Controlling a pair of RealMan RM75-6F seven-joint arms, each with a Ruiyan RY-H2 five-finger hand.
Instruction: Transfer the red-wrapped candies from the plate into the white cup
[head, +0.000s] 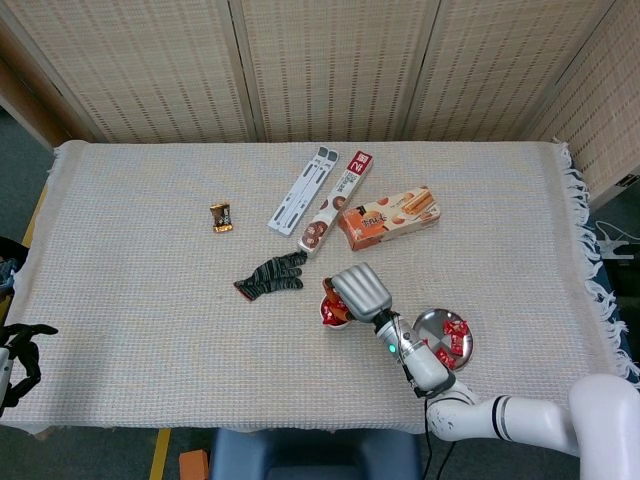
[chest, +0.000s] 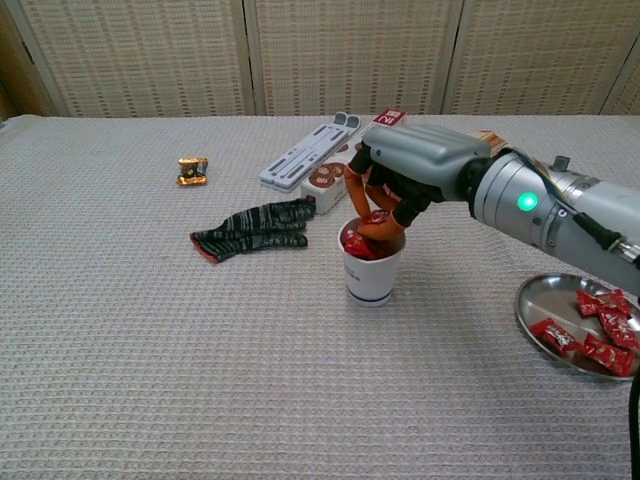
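The white cup (chest: 372, 277) stands mid-table, filled with red-wrapped candies (chest: 358, 245). My right hand (chest: 405, 170) hovers directly over its mouth, fingers curled down, pinching one red-wrapped candy (chest: 378, 216) just above the pile. From the head view, the right hand (head: 360, 292) covers most of the cup (head: 330, 313). The metal plate (chest: 533, 312) lies to the right near the table's front edge and holds several more red candies (chest: 592, 340); it shows as the plate (head: 428, 322) in the head view. My left hand (head: 22, 352) hangs off the table's left side, holding nothing.
A dark knit glove (chest: 255, 228) lies left of the cup. Behind the cup are a long white box (chest: 308, 152), a slim biscuit box (head: 335, 203) and an orange biscuit box (head: 388, 217). A small gold-wrapped sweet (chest: 192, 170) sits far left.
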